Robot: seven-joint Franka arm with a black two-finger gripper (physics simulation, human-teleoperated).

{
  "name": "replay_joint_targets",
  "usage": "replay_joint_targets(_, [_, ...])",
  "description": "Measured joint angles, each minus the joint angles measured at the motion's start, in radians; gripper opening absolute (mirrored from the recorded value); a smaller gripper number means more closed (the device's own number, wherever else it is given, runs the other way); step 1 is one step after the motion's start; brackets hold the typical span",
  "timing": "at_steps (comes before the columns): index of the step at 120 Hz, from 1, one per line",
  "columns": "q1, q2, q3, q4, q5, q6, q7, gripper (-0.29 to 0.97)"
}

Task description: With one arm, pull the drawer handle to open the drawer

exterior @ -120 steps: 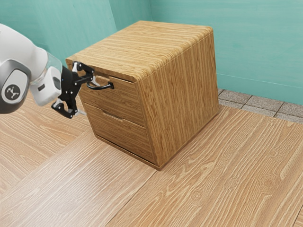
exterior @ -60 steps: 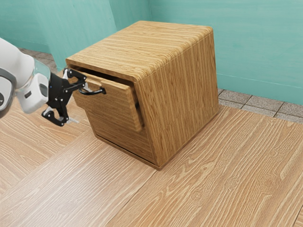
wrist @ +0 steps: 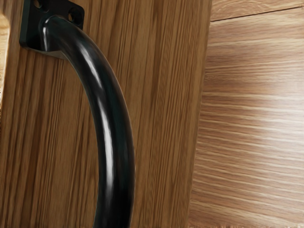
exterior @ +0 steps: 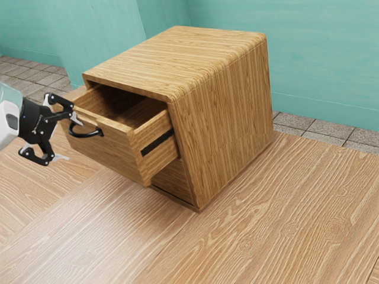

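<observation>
A wooden cabinet (exterior: 219, 112) stands on the floor, and its top drawer (exterior: 121, 142) is pulled well out toward the exterior view's left, its inside showing. The drawer's black curved handle (exterior: 86, 132) sits on its front. My black gripper (exterior: 67, 138) is at that handle, open: its fingers stand far apart, and the upper fingertip (exterior: 75, 119) hooks behind the bar. In the wrist view the black handle (wrist: 111, 142) curves close across the drawer front (wrist: 161, 95).
A lower drawer (exterior: 177, 177) under the open one is closed. Wooden floor (exterior: 237, 236) spreads around the cabinet, with grey tiles (exterior: 331, 131) and teal walls (exterior: 320, 47) behind. The floor (wrist: 251, 118) also shows beside the drawer front.
The top drawer went from closed to well open, sliding toward the exterior view's left. My hand moved left and slightly down with the handle.
</observation>
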State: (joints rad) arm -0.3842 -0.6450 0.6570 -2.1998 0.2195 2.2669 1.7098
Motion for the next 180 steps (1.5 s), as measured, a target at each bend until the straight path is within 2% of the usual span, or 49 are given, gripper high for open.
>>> replay_joint_targets(36, [-0.003, -0.057, 0.002, -0.016, 0.031, -0.037, 0.001, 0.57])
replay_joint_targets(69, [0.005, -0.059, -0.005, -0.015, 0.027, -0.094, 0.002, 0.74])
replay_joint_targets(76, [0.038, -0.057, -0.041, -0.021, 0.020, -0.103, 0.002, 0.66])
replay_joint_targets(102, [0.071, -0.073, -0.091, -0.041, 0.012, -0.131, -0.002, 0.68])
replay_joint_targets(111, [0.086, -0.095, -0.099, -0.047, 0.012, -0.144, -0.004, 0.63])
replay_joint_targets(147, [0.113, -0.149, -0.111, -0.081, 0.011, -0.193, -0.007, 0.68])
replay_joint_targets(154, [0.124, -0.163, -0.111, -0.087, 0.012, -0.203, -0.008, 0.64])
replay_joint_targets(180, [0.144, -0.207, -0.139, -0.106, 0.011, -0.238, -0.010, 0.66])
